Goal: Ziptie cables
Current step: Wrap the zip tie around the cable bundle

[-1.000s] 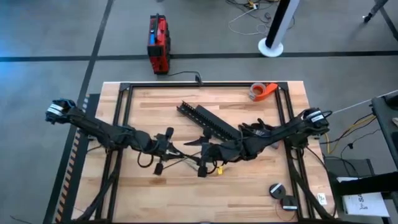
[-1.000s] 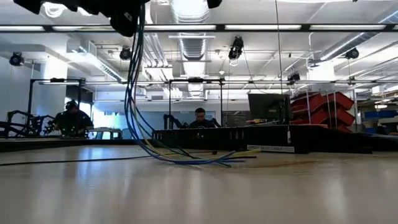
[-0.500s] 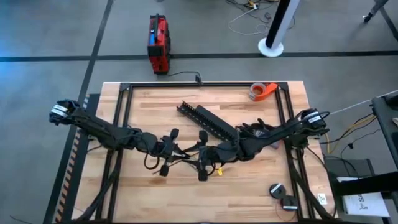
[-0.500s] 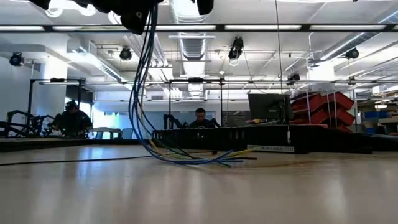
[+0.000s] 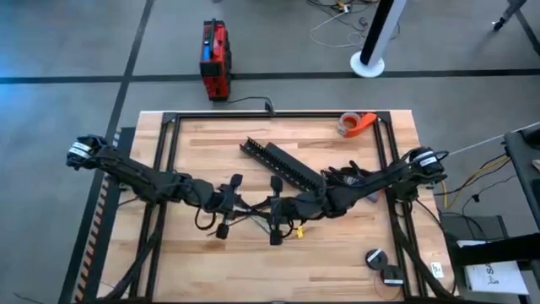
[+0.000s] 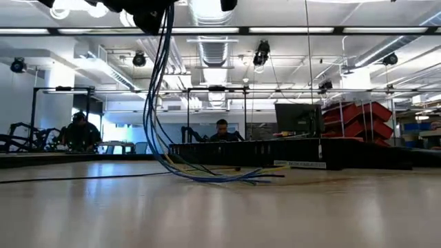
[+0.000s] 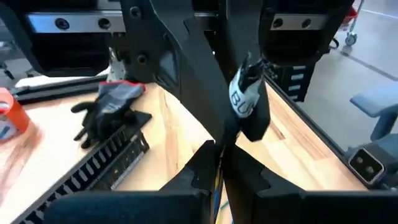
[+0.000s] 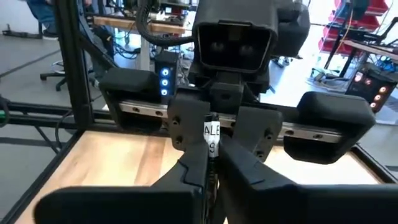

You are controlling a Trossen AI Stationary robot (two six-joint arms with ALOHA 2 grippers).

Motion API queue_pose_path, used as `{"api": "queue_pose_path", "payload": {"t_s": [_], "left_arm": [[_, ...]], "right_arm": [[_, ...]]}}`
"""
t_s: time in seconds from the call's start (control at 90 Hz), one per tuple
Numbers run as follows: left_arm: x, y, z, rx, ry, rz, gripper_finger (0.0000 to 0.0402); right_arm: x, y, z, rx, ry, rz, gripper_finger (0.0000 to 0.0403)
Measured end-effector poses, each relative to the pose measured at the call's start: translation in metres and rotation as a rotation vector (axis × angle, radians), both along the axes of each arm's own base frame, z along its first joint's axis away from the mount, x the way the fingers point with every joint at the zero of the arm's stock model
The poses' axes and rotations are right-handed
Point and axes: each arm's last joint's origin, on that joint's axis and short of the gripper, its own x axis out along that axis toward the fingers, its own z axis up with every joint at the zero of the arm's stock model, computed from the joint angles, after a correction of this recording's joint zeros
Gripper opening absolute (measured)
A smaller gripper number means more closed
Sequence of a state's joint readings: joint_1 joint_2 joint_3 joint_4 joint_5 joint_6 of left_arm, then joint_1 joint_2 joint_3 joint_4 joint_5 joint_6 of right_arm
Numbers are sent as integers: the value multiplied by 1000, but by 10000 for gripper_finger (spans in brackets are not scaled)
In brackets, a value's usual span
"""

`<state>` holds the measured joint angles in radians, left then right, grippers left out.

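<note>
- The table [image 5: 337,253] top is pale wood made of many small blocks. It looks smooth, with a soft shine in the low view.
- The frame [image 5: 169,135] on the table is black metal and looks dull, not shiny.
- The cables [image 6: 155,103] have smooth plastic skins, blue and green.
- The slotted rails [image 5: 287,165] look like black matt plastic.
- The tape roll [image 5: 354,124] is orange and looks shiny.
- The glove [image 7: 109,109] is soft cloth, grey with a red edge.
- The red box [image 5: 214,59] looks like hard, shiny plastic.
- The left gripper [image 5: 226,207] and the right gripper [image 5: 275,211] are dull black, like hard plastic.
- The floor [image 5: 67,51] is grey and smooth-looking.
</note>
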<state>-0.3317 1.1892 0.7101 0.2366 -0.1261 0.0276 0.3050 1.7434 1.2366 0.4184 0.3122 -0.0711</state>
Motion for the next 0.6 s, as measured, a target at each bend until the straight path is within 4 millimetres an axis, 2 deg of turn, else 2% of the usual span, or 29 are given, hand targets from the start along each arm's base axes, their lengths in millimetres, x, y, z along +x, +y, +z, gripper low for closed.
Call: {"api": "queue_pose_path", "payload": {"t_s": [0.367, 0.5, 0.6], "left_arm": [[0, 0, 0, 13, -18, -8, 79], [0, -1, 0, 15, -12, -11, 110], [-13, 4, -5, 45, 133, -6, 130]], "right_arm": [[-24, -2, 46, 58, -77, 19, 2], [-35, -4, 84, 80, -130, 45, 1], [-39, -8, 109, 41, -142, 42, 1]]}}
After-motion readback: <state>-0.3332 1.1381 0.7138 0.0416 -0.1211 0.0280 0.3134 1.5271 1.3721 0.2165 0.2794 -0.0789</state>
